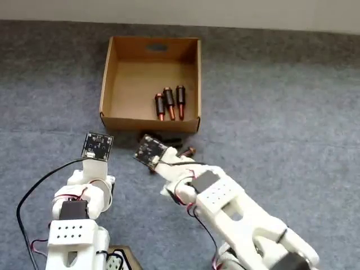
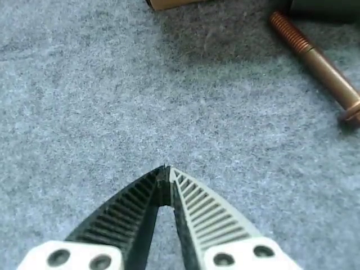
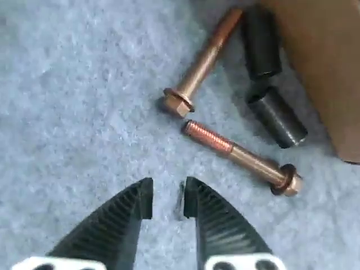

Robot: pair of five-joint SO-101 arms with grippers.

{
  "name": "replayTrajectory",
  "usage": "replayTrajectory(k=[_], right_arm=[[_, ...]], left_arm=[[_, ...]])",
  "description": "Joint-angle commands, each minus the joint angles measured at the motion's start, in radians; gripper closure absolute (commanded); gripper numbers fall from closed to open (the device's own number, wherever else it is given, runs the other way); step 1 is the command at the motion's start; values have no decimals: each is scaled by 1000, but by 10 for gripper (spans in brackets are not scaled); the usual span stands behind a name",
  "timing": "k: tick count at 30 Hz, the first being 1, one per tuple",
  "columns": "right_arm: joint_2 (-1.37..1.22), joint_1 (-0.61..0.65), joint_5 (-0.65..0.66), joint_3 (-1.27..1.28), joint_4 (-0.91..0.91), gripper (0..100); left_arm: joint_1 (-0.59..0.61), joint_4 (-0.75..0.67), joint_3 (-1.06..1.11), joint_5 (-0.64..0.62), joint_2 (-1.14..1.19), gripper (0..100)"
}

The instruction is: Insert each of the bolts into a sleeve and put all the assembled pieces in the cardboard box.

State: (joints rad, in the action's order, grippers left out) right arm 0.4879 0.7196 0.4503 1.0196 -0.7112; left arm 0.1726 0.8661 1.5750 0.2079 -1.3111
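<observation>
Hung right gripper [image 3: 167, 197] parted, empty, near two bolts [image 3: 205, 59] and sleeves [image 3: 277, 115]; held left gripper [image 2: 166, 174] clenched, empty, over tabletop [image 2: 84, 84].

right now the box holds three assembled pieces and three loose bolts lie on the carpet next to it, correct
Not quite: the cardboard box does hold three assembled pieces, but only two loose bolts, not three, lie on the carpet next to it, as the right wrist view shows.

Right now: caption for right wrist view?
Open right gripper near two loose bolts and two black sleeves beside the cardboard box.
</observation>
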Motion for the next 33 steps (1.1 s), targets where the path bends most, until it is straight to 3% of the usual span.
replayTrajectory(k=[1, 5, 17, 33], right_arm=[[-179, -1, 75, -148, 21, 888], [-283, -13, 78, -252, -19, 803], [-305, -64, 83, -397, -25, 835], [-305, -64, 84, -392, -36, 836]], left_arm=[[1, -5, -4, -5, -1, 980], [1, -5, -4, -5, -1, 980], [1, -15, -2, -3, -1, 980], [1, -15, -2, -3, -1, 980]])
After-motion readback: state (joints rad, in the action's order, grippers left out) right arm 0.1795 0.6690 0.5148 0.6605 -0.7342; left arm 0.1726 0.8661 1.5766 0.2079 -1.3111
